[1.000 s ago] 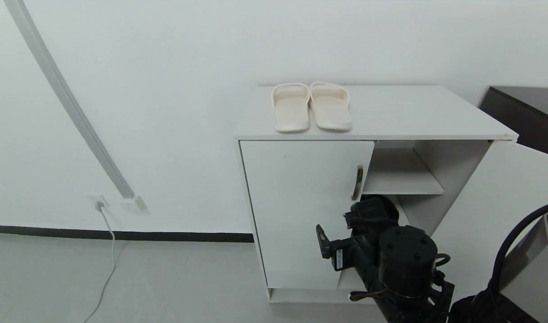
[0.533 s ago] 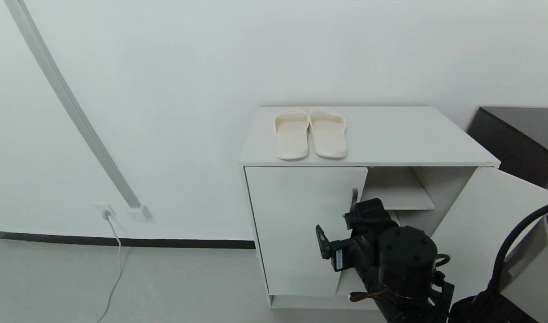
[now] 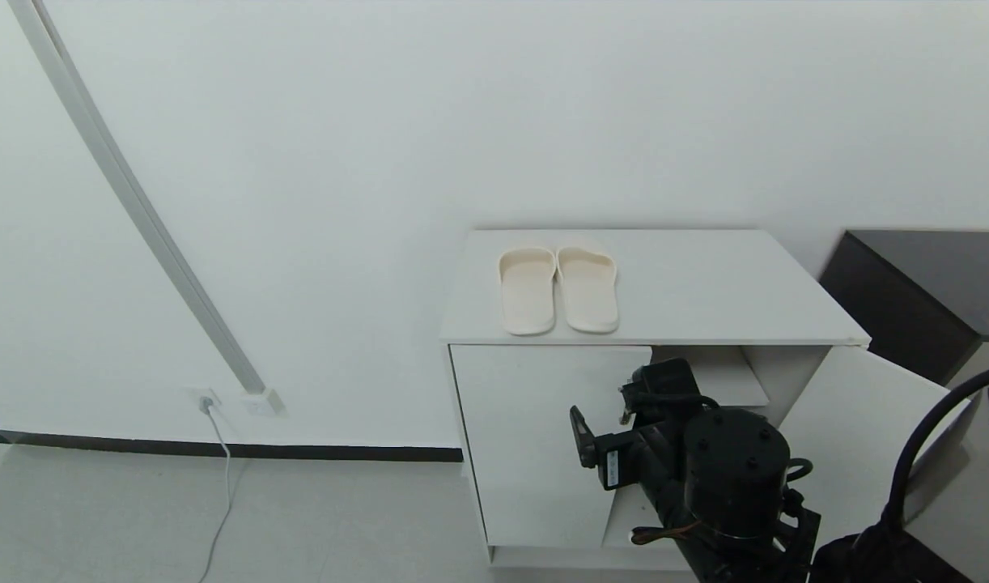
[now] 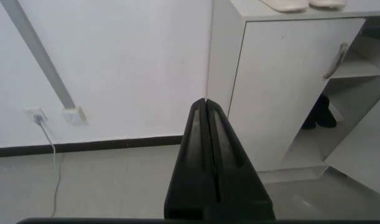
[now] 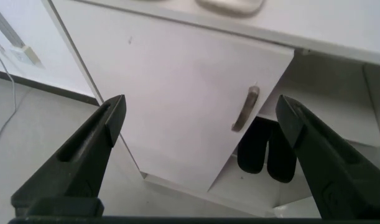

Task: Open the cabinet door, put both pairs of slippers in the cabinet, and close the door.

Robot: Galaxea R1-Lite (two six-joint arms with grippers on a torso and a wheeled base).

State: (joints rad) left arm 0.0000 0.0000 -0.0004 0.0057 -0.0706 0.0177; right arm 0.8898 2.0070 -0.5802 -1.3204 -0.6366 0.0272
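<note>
On top of the white cabinet (image 3: 705,283), I am seeing the cream slippers (image 3: 559,290) lying side by side, while the dark slippers (image 5: 267,155) are sitting in the lower compartment beside the open right door (image 3: 859,429). I am holding the right gripper (image 5: 201,106) spread wide before the shut left door (image 5: 177,106) and its handle (image 5: 244,109). The left gripper (image 4: 206,121) is pressing its fingers together on nothing.
</note>
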